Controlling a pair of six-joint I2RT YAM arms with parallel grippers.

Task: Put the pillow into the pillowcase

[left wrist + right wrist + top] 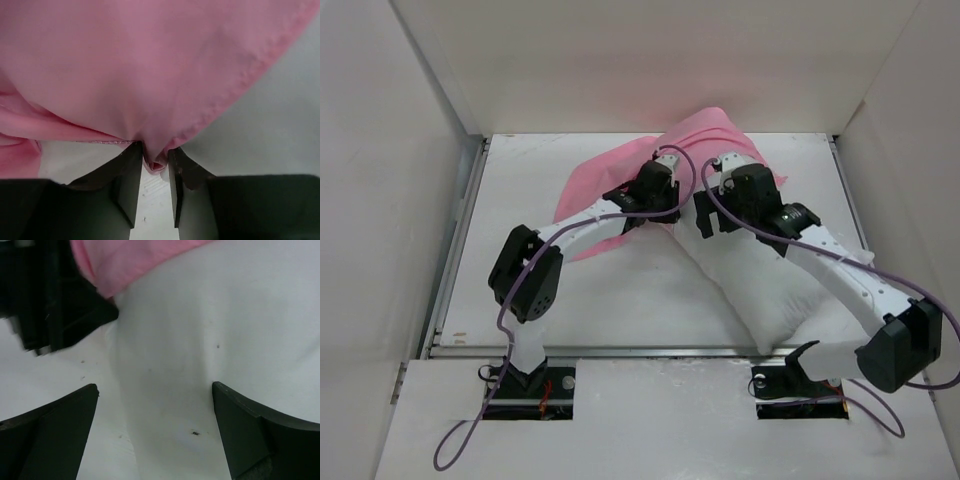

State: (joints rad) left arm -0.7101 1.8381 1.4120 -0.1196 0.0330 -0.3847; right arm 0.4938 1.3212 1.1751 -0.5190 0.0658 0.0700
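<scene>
From above, the pillow (770, 290) lies slantwise on the white table (620, 300), its near corner toward the right arm's base and its far end under the pillowcase (610, 180). The pink cloth is bunched over that far end and spreads out flat to the left. Both arms reach in to the middle of the table. The left gripper (655, 210) sits at the near edge of the pink cloth, and the right gripper (705, 215) is just beside it, over the pillow where the cloth ends. This view does not show how either pair of jaws stands.

In the left wrist view, the pillowcase (150, 65) fills most of the frame, matte pink with a stitched hem curving down the right side. The left gripper (155, 170) is closed narrowly on a small fold of that cloth — the pinch sits right at the tips of the fingers (127, 185). A pale surface shows beyond the hem.

In the right wrist view, the right gripper (155, 430) stands wide, holding nothing, with the two fingers (55, 425) far apart at the lower corners. Between them lies the white pillow (200, 340), lightly creased. The pillowcase (130, 260) shows at the top edge, and the black left gripper (55, 300) is at upper left — touching the pink cloth.
</scene>
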